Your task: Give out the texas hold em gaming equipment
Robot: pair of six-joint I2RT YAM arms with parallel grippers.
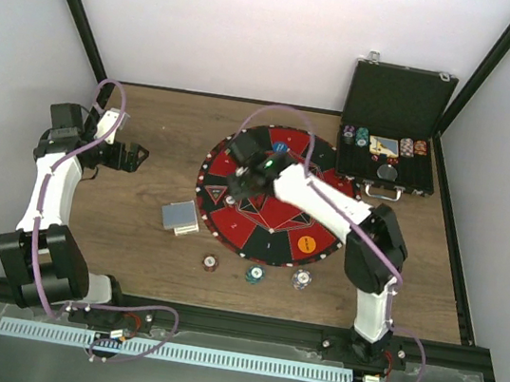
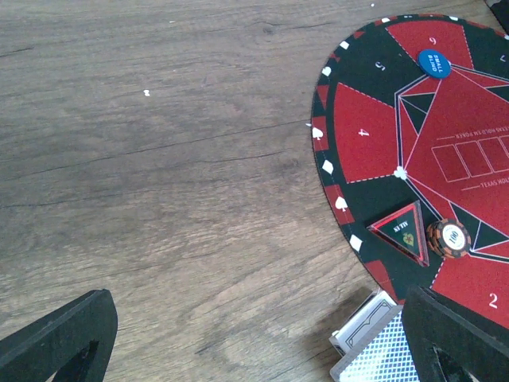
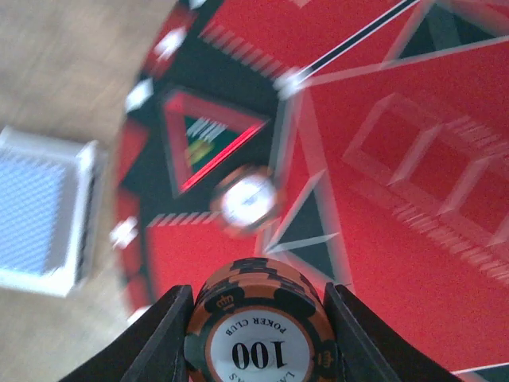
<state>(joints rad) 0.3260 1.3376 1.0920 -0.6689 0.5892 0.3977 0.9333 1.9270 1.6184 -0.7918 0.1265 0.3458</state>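
Precariously, right jaws pinch an orange chip (image 3: 258,342); a slip could hit the mat's (image 3: 445,119) lying chip (image 3: 248,200). Left jaws gape empty.

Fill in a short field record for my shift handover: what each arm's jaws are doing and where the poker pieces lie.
right jaws: shut on 100 chip, above mat
left jaws: open, empty, over table
on mat: triangular marker, second chip beside it, blue button, orange button
on table: card deck left of mat, three chips near its front edge
case: open, chips inside
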